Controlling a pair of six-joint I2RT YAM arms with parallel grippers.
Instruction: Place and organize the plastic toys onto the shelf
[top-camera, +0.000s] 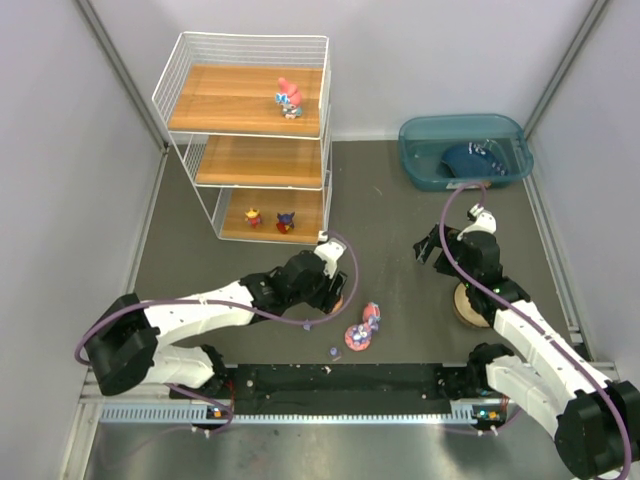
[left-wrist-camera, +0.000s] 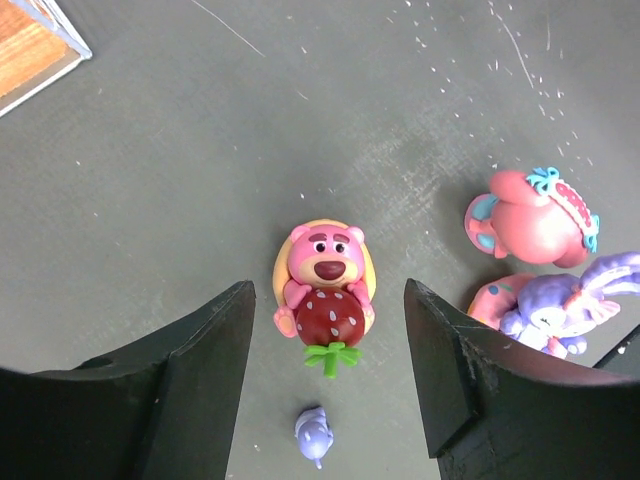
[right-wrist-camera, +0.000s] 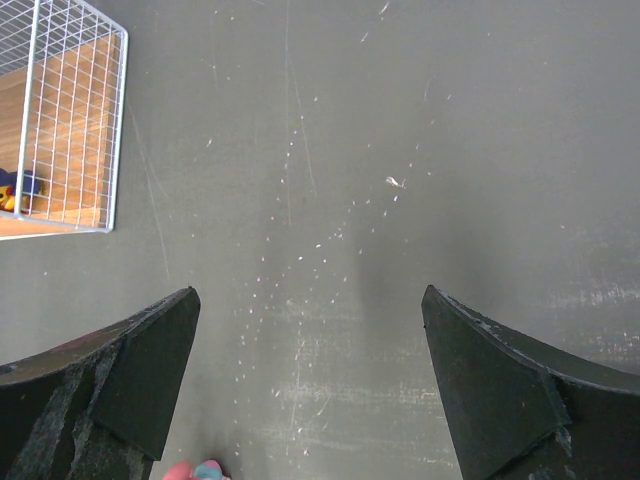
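Gaps of grey table (left-wrist-camera: 150, 200) show on both sides of the pink bear figurine (left-wrist-camera: 325, 275) with its red strawberry, which sits between the released, spread fingers of the left gripper (left-wrist-camera: 327, 292), touching neither. A tiny purple bit (left-wrist-camera: 313, 435) lies just nearer the wrist, and a pink figurine (left-wrist-camera: 530, 215) and a purple figurine (left-wrist-camera: 560, 305) crowd the right side. The shelf (top-camera: 220, 100) stands well beyond open floor, holding one pink toy (top-camera: 289, 98) on its top board and two small toys (top-camera: 270, 219) on its bottom board. The right gripper (right-wrist-camera: 309, 294) hangs wide open over bare table, with the shelf's wire edge at its left.
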